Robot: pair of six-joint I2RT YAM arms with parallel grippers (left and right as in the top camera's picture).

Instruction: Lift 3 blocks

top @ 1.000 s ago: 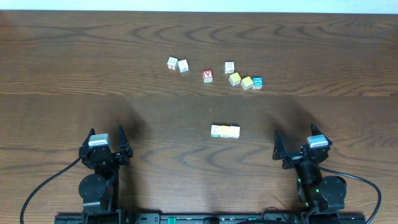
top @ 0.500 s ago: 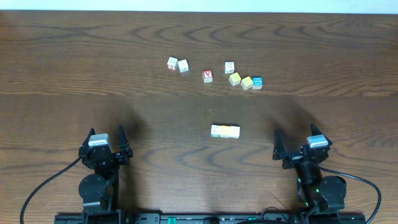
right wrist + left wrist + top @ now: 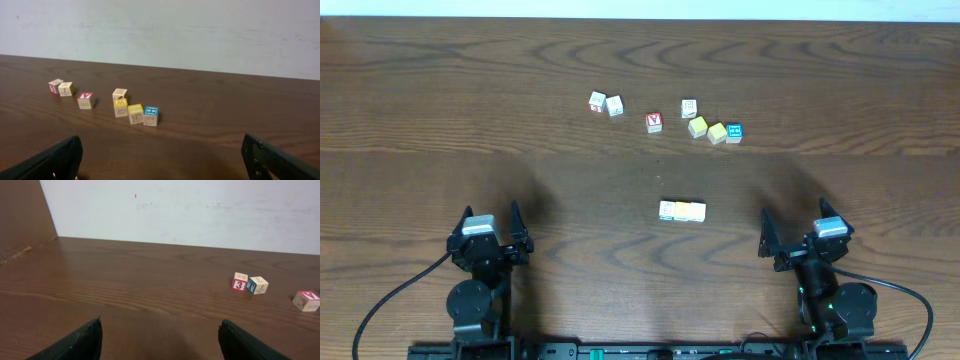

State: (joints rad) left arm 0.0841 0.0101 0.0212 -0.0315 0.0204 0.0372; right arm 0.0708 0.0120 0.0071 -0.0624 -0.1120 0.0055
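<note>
The 3 blocks lie touching in a short row at the table's middle in the overhead view: a white one with a green mark (image 3: 667, 210), a yellow one (image 3: 682, 210) and a cream one (image 3: 697, 211). My left gripper (image 3: 491, 213) rests near the front edge, well left of the row, open with nothing between its fingers (image 3: 82, 341). My right gripper (image 3: 794, 216) sits at the front right, also open and empty, its fingers (image 3: 60, 157) wide apart. Neither wrist view clearly shows the row.
Further back lie loose cubes: a pair (image 3: 605, 103) at the left, a red-faced cube (image 3: 653, 122), a white cube (image 3: 689, 108), two yellowish cubes (image 3: 707, 130) and a blue-faced cube (image 3: 734, 132). A pale wall (image 3: 160, 30) stands behind the table.
</note>
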